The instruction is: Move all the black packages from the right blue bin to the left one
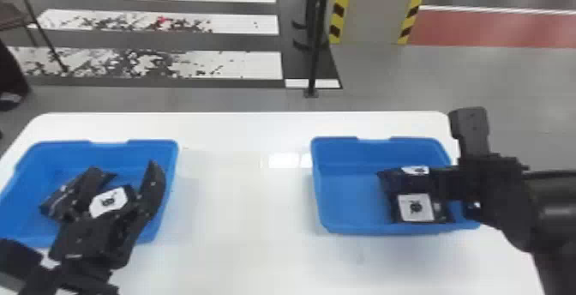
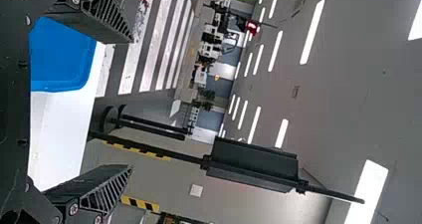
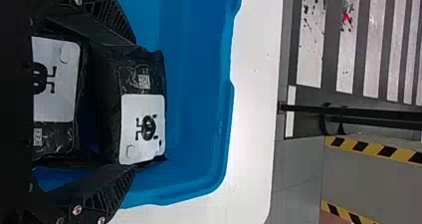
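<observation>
My left gripper (image 1: 103, 234) is over the front of the left blue bin (image 1: 55, 146), above black packages, one white-labelled (image 1: 109, 201). In the left wrist view, the left gripper (image 2: 132, 103) is open with nothing between its fingers. At the right side of the right blue bin (image 1: 336, 225), my right gripper (image 1: 493, 182) partly covers two black packages with white labels (image 1: 415, 207). The right wrist view has the right gripper (image 3: 133, 104) open, its fingers on either side of the packages; one package (image 3: 143, 129) lies by the fingertips, another (image 3: 53, 79) closer to the wrist.
Both bins stand on a white table (image 1: 248, 212), with a wide stretch of tabletop between them. Beyond the far edge are a dark upright pole (image 1: 316, 45) and a pillar (image 1: 373, 9) with yellow-black striped edges.
</observation>
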Robot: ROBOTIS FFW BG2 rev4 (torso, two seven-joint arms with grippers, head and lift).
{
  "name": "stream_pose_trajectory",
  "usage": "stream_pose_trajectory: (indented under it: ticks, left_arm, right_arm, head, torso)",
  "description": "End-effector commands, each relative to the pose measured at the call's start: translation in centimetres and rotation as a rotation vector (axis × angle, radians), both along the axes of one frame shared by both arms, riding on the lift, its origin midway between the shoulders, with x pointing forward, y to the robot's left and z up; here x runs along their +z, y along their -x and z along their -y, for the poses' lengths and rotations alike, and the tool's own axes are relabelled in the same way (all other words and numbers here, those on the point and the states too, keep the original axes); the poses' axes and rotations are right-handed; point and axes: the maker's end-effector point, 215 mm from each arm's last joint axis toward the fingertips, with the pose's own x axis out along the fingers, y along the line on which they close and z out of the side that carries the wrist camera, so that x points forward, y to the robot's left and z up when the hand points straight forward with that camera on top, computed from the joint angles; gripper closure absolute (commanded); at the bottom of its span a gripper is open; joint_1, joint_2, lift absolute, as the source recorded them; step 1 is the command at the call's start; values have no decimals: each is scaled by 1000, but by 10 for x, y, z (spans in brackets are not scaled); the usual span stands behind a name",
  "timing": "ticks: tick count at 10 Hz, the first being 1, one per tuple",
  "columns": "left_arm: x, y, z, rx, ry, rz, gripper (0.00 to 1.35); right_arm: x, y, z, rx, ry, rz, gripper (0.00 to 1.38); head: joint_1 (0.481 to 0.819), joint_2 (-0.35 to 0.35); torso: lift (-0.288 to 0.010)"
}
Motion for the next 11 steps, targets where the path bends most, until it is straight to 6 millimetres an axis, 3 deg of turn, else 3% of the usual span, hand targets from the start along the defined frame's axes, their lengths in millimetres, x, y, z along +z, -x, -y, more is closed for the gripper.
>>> stream_pose_trajectory:
  ticks: [1,3,9,10,11]
  left_arm:
    - [-2,-1,5,-11,6,-6,156]
    - [-1,-3,11,-23,12,-6,157]
    - [-1,-3,15,-39,16,-8,157]
    - [-2,-3,14,-40,15,-9,157]
    - [-3,-3,14,-40,21,-11,157]
  right_arm:
    - [4,-9,9,-19,28,0,153]
    - [-6,-18,15,-30,13,-28,157]
    - [-28,-5,10,-30,20,-97,160]
    - [-34,-1,11,-34,16,-121,237]
    - [-40,1,4,-26,-12,-136,633]
  head:
    - [695,-79]
    - [695,-95]
    - [695,-104]
    - [695,-107]
    - [695,-109]
  torso:
    - [-154]
    - [-154]
    - [-154]
    - [-154]
    - [-154]
